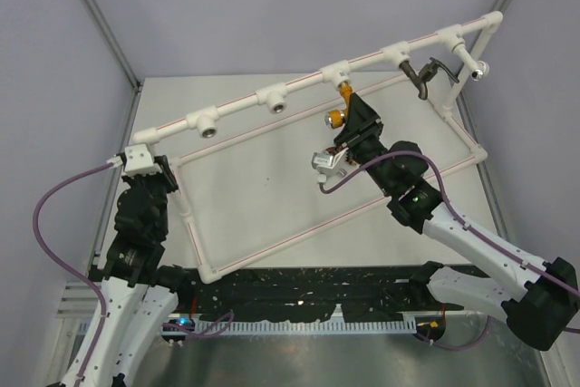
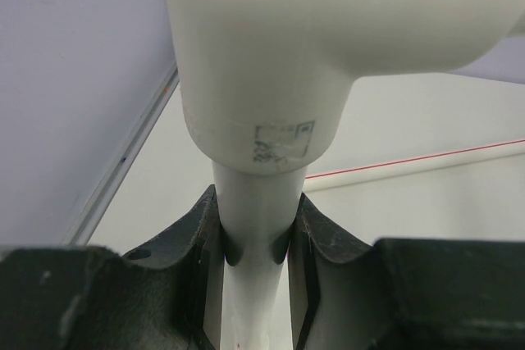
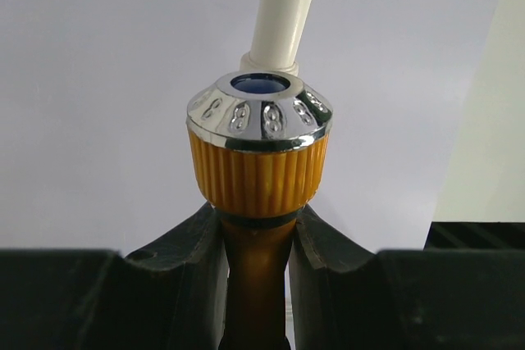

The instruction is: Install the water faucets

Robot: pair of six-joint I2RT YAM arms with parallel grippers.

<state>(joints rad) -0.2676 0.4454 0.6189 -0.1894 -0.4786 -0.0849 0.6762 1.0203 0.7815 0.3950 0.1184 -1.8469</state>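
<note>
A small grey square stamp (image 2: 284,142) is printed on the white pipe joint (image 2: 328,30). Its marks are too blurry to read. The silver ring (image 3: 261,116) on top of the orange faucet (image 3: 258,178) has little raised shapes that look like the number 8. No other words or numbers can be read.

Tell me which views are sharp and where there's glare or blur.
Top external: evenly lit, the pipe frame sharp. Left wrist: the white pipe fitting sits too close, soft, its stamp smeared. Right wrist: the orange faucet is crisp, with glints on its chrome cap.
</note>
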